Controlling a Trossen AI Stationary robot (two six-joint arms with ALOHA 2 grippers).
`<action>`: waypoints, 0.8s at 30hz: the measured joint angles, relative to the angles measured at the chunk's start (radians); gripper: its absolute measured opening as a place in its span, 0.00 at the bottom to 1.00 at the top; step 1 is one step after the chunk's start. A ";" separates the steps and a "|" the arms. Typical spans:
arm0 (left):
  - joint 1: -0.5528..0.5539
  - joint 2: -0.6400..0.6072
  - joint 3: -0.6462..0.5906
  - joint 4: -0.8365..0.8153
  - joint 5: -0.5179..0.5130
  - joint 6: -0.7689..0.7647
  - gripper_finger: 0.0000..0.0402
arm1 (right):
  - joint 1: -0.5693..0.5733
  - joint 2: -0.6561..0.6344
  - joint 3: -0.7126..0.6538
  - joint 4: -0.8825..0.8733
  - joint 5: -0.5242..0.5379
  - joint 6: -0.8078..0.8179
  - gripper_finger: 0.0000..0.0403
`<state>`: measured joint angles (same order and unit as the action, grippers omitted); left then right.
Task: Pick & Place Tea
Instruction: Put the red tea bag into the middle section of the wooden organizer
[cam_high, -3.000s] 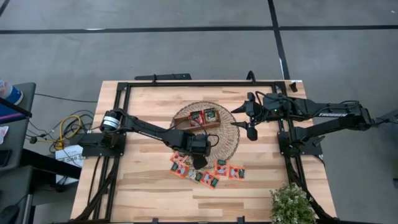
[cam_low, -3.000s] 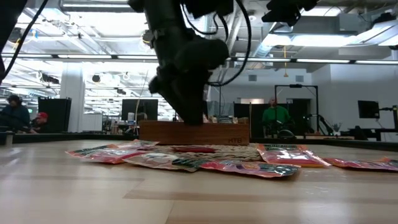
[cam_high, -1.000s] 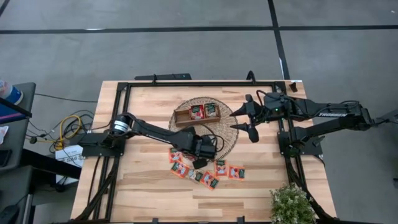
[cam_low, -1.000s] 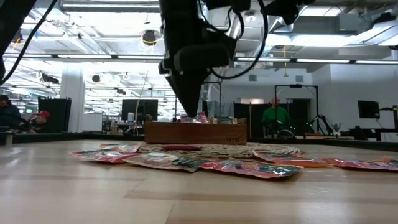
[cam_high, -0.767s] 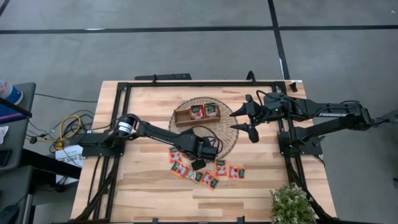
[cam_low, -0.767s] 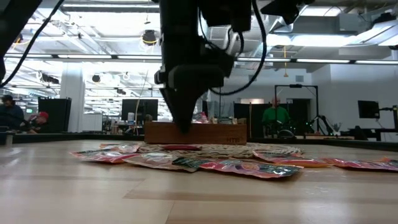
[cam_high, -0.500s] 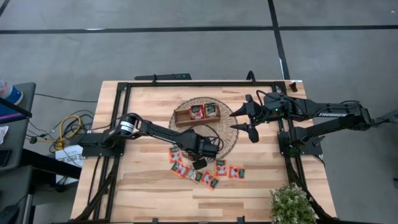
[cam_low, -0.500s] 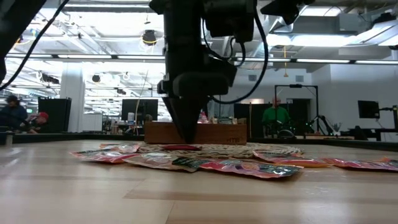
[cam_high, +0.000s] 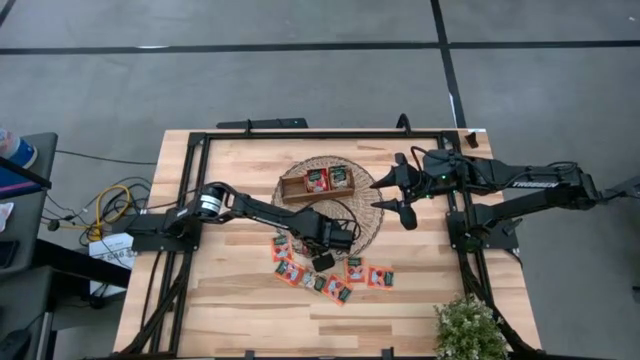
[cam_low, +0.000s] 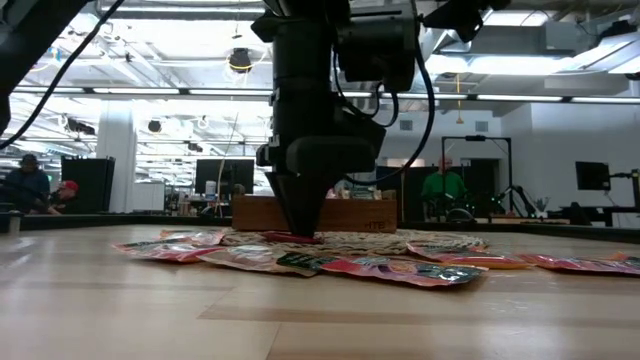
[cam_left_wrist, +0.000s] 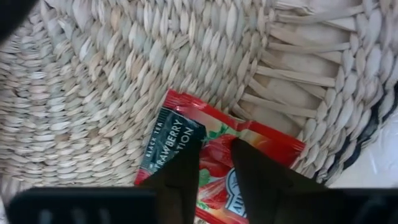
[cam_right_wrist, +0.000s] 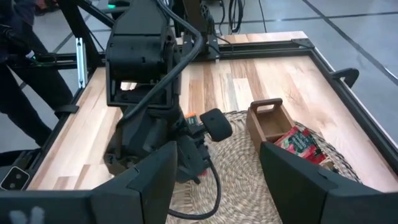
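Note:
Several red-orange tea sachets (cam_high: 330, 280) lie loose on the table near the woven mat (cam_high: 350, 215). Two more sit in the wooden tray (cam_high: 296, 188) on the mat. One sachet (cam_left_wrist: 186, 134) lies flat on the mat's near rim. My left gripper (cam_left_wrist: 212, 152) points straight down onto that sachet, open, with a narrow gap between its fingers; in the low view it (cam_low: 298, 232) stands in front of the tray (cam_low: 360, 212). My right gripper (cam_high: 385, 190) hangs open above the mat's right side, holding nothing. My left gripper comes from above, fingers pointing down. Both fingertips (cam_left_wrist: 239, 152) stand on the upper face of the sachet near its middle (cam_left_wrist: 214, 146), with a strip of it showing between them. The sachet lies flat on the mat's near rim.
A black frame (cam_high: 200, 140) runs around the tabletop. A potted plant (cam_high: 468, 328) stands at the near right corner. Bare wood lies left of the mat and along the near edge. People and desks show in the room beyond the table.
My left gripper has come down from above the mat to the sachet on the mat's near rim, shifting slightly toward the table's right. The loose sachets on the table have stayed where they were, but the tray and its two sachets have shifted back a little.

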<state>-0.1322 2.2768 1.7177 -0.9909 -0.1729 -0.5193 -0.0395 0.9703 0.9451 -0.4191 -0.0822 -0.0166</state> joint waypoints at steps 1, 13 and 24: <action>-0.004 -0.001 0.000 0.001 -0.009 -0.007 0.17 | 0.000 0.000 0.000 0.000 0.000 0.000 0.56; -0.058 0.011 0.084 -0.137 -0.156 -0.059 0.00 | 0.000 0.000 0.000 0.000 0.000 0.001 0.56; -0.082 0.011 0.184 -0.297 -0.238 -0.093 0.00 | 0.000 0.000 0.000 0.000 0.000 0.002 0.56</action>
<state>-0.2142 2.2881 1.9019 -1.2877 -0.4112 -0.6127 -0.0395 0.9705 0.9447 -0.4191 -0.0818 -0.0147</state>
